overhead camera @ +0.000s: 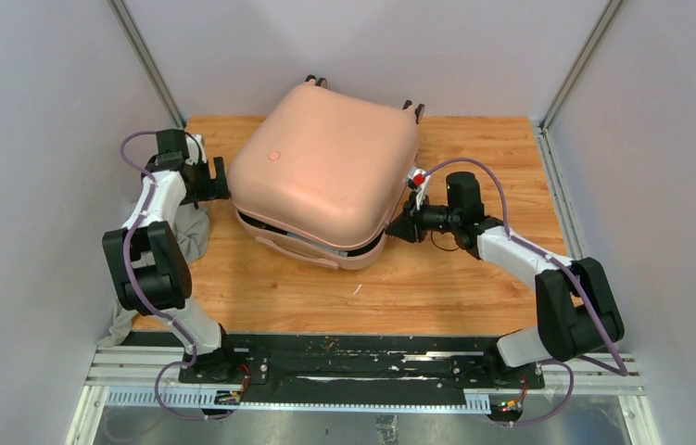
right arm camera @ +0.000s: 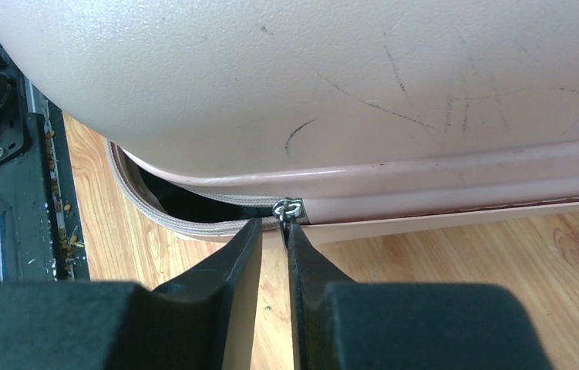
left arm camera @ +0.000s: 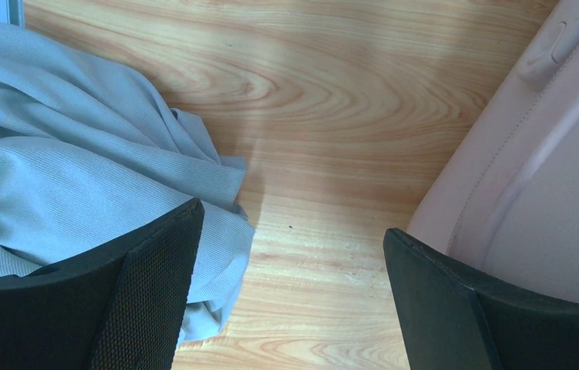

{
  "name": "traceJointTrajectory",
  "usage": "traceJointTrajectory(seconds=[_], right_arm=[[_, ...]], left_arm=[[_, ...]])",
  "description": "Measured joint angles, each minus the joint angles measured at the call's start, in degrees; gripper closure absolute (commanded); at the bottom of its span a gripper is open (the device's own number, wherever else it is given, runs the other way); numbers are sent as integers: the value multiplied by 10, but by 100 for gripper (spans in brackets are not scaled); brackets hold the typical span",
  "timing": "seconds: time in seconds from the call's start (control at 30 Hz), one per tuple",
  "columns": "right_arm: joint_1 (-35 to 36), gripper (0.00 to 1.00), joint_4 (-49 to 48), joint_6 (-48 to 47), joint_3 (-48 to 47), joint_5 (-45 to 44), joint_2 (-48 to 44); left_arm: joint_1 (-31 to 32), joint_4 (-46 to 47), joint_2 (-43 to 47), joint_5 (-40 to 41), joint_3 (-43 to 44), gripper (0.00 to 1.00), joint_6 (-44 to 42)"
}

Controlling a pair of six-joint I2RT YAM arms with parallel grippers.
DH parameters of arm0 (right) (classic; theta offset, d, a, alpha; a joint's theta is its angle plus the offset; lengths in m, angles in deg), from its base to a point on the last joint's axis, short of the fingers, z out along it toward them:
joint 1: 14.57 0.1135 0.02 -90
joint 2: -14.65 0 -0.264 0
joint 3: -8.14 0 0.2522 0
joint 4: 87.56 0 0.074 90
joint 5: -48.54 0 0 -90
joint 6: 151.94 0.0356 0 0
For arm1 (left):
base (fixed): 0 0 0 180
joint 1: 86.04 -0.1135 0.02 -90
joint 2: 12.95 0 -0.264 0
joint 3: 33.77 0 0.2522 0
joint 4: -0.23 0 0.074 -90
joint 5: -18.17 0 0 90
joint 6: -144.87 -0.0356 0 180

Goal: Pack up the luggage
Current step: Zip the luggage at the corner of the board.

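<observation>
Left gripper (left arm camera: 292, 222) spread wide beside the luggage (overhead camera: 325, 167); right gripper (right arm camera: 273, 225) nearly closed at the zipper pull (right arm camera: 289, 208) — grip unclear.

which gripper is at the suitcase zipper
The right gripper: its jaws stand close around the zipper pull on the suitcase. The left gripper hangs wide open between a grey cloth and the suitcase.

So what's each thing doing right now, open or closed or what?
luggage: lid down, not zipped shut, gap along the near side.
grey cloth: crumpled, lying outside the luggage.
left tool: open, empty.
right tool: nearly closed, grip unclear.
zipper pull: at the right tool's tips.
</observation>
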Motion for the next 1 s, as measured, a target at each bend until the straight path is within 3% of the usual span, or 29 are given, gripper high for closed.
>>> traceJointTrajectory(seconds=[0.2, 1.0], right_arm=[[0, 100, 10, -9, -2, -6, 0], [25, 100, -2, -4, 29, -52, -39]], left_arm=[[1, 0, 9, 0, -5, 9, 0], [3, 1, 28, -14, -15, 14, 0]])
